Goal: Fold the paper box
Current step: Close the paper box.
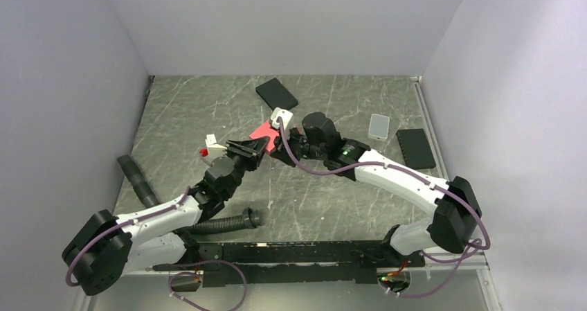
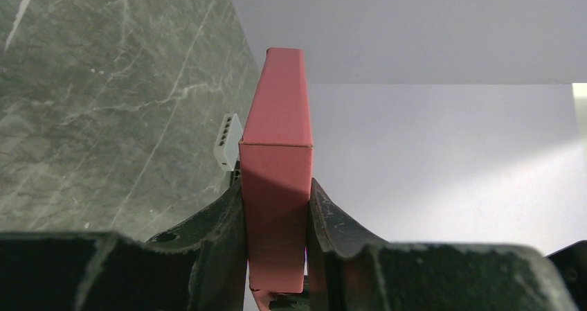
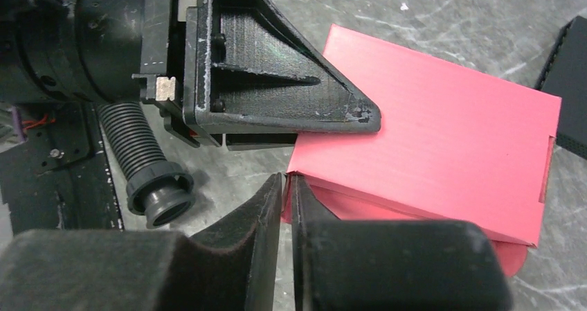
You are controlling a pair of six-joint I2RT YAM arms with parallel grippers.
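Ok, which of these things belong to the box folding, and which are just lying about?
In the job: paper box, left gripper shut on it, right gripper at its corner.
Lying about: far black box, right-hand black box, small white item, corrugated hose.

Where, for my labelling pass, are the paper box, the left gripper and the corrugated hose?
paper box (image 3: pixel 443 124): right wrist view, broad top face.
left gripper (image 2: pixel 275 186): left wrist view, midway between fingertips clamping the paper box.
corrugated hose (image 3: pixel 163 194): right wrist view, open end collar.
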